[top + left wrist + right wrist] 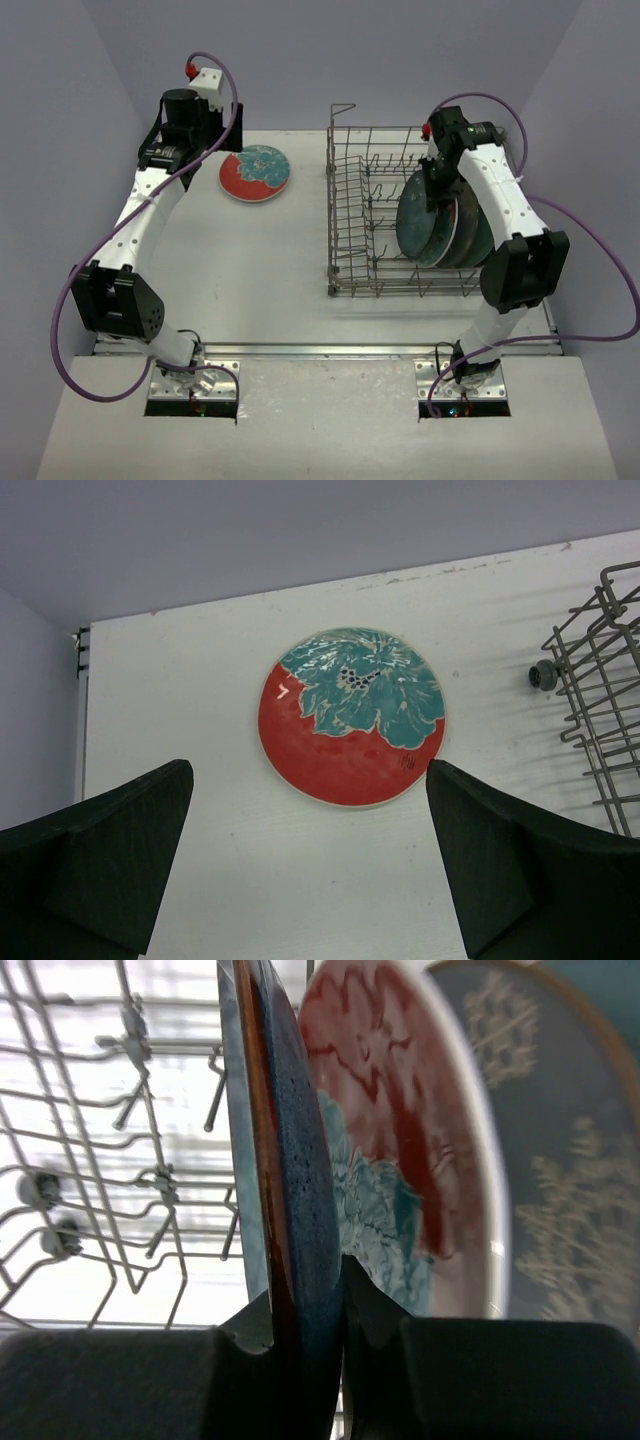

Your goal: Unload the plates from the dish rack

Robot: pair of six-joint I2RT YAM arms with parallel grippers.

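Progress stood at roughly one plate out of five, as far as I could count from my feeds. On the left, the red-and-teal plate point(255, 172) lay flat on the surface point(260, 290), well apart from the dish rack point(340, 250), so I counted that one as unloaded. My left gripper point(308, 770) hung above it with its jaws spread wide and nothing between them; it touched neither the plate nor the surface.

Moving right, the bare middle of the surface carried nothing else of the task that I could see. The rack sat on the right half, its left rows of tines holding no dishes. Its right end held at least four plates standing on edge, packed close together: a dark teal plate point(295, 1160) in front, a patterned red plate point(400, 1110) just behind it, a grey plate behind that, and another teal plate point(560, 1160) at the back. Whether any smaller plate hid behind those, I could not tell.

Furthest right, my right gripper point(305, 1330) had reached down into the rack and was clenched on the rim of the dark teal plate, one finger on each face. The plate looked upright and seated between the tines, so I judged the lift had not begun.

By my reckoning that left this plate to raise clear of the tines and set down on the open surface, then the three behind it.
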